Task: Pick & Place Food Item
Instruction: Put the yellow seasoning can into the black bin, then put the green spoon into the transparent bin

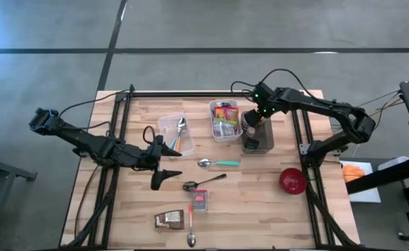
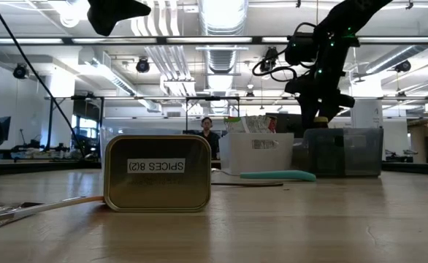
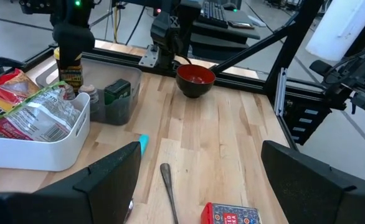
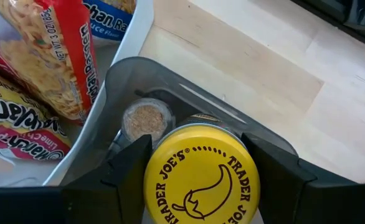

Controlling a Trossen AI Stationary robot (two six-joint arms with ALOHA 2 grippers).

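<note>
- High view: right gripper (image 1: 253, 130) sits over the dark bin (image 1: 258, 143) at about 1 o'clock from table centre, just beside the white tray (image 1: 225, 132) of noodle packets. Left gripper (image 1: 164, 162) waits at about 9 o'clock, fingers spread, nothing in them. Red bowl (image 1: 292, 180) stands well apart at 4 o'clock.
- Low view: right arm comes down on the bin (image 2: 343, 152); spice tin (image 2: 158, 174) fills the foreground, teal-handled spoon (image 2: 276, 175) behind it. Jar itself isn't clear here.
- Left wrist view: shows the jar (image 3: 71, 73) upright, right gripper's fingers at its top, small spice jar (image 3: 90, 96) and a green box (image 3: 116, 91) crowding it in the bin.
- Right wrist view: only this one shows the grip — fingers (image 4: 129, 168) pinching the yellow lid (image 4: 202, 182) of the jar on both sides; small jar touching or just beside it.
- Risks: hold is on the lid only, so jar could tilt or slip on release; it could snag the bin wall or knock the small jar over w/ a skewed set-down.
</note>
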